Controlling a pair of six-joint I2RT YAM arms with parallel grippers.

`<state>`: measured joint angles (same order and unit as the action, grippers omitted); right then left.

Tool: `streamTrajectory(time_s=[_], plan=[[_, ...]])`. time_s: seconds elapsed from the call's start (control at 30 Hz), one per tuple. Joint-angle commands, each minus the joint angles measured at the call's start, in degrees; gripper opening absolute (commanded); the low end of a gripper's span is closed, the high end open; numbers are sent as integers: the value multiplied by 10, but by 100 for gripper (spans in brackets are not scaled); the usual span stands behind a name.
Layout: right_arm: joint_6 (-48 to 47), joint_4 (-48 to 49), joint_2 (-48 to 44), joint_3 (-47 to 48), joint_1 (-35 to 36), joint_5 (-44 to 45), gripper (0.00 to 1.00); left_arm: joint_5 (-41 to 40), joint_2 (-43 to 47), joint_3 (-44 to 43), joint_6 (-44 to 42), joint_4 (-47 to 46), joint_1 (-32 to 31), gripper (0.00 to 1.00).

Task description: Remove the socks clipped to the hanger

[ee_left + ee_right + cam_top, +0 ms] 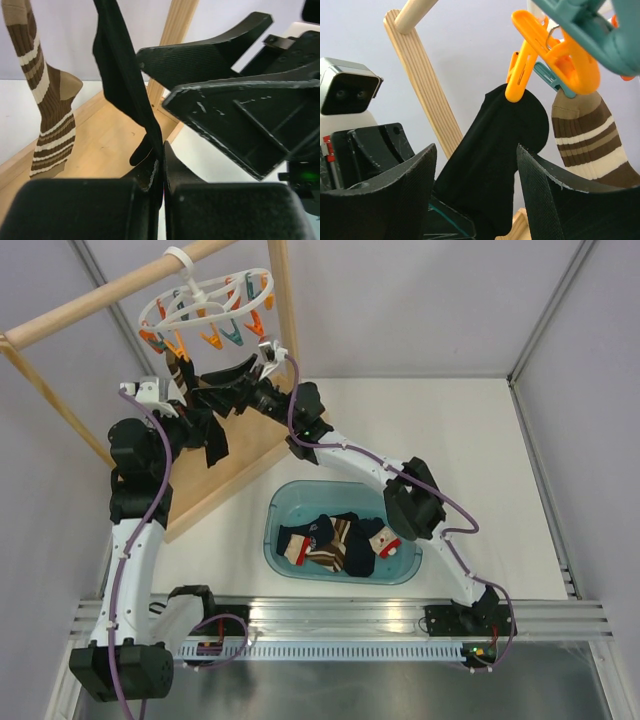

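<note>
**Black sock gripped around its middle, clip within reach above**

The black sock [120,75] is held clamped around its middle by the left pincer [161,175]. It hangs from an orange clip [525,65] of the hanger [205,302], just above the right pincer [476,155], whose fingers are spread wide either side. The clip is best pressed open while the sock is drawn gently downward. A striped sock [47,105] is seen beside it, and a white desk [470,440], a blue tub [290,502] and plain pale walls below.

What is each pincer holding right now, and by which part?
Left pincer is shut on the black sock around its middle. Right pincer is open, straddling that sock below the orange clip, holding nothing.
</note>
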<state>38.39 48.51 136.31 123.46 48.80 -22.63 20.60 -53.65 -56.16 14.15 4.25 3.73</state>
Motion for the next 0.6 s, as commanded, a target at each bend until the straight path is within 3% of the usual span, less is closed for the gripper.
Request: streamTrajectory(time_s=[0.0,0.27,0.43,0.57], plan=[[14,58,-4,16,0,-4,70,44,14,-7,-14,-3,-3,2],[-15,82,-85,-115,0,23,70,52,32,-16,-20,6,-15,2],[-77,12,-155,-183,0,73,70,32,49,-11,-26,17,-16,2],[-102,-41,-170,-190,1,52,70,44,46,-11,-26,16,-16,2]])
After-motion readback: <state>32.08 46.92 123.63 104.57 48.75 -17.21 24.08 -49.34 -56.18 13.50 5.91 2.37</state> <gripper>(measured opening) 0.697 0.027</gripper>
